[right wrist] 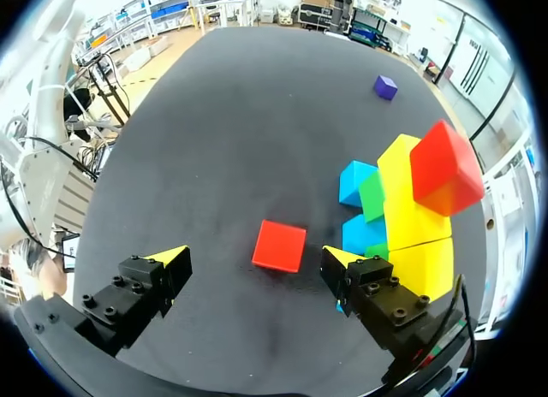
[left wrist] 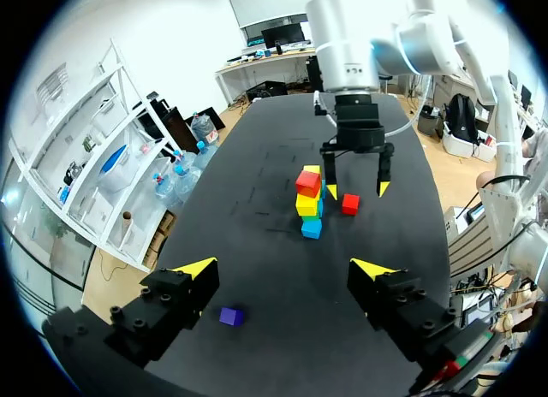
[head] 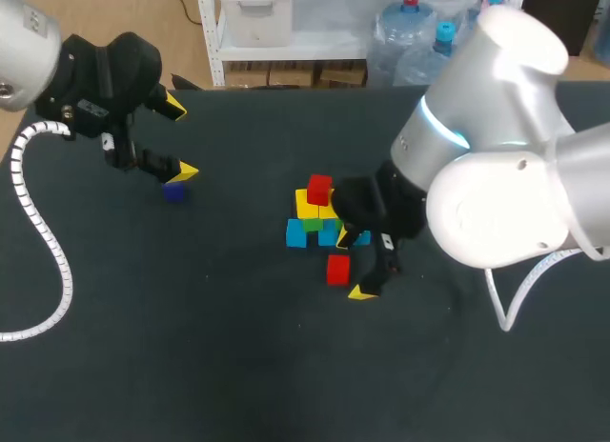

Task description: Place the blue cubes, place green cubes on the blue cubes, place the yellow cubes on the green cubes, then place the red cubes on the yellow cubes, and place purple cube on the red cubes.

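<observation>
Hovering with right gripper [right wrist: 255, 255], fingers apart and empty, above loose red cube [right wrist: 279, 245] lying on table [head: 238, 366] between the tips, just beside stack [right wrist: 402, 222]. Judged step: pick this cube. Centre on opposite flat faces, descend straight, close squarely; keep stack-side finger off yellow cubes [right wrist: 424, 269], avoid nudging placed red cube [right wrist: 443, 168] on top. Noted left gripper [left wrist: 285, 267] likewise spread and empty, well apart, purple cube [left wrist: 229, 316] on table near one finger.

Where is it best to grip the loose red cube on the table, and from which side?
Take the loose red cube by two opposite flat side faces, coming down from above. It lies flat and apart from the stack, with the open right claw straddling it.
</observation>
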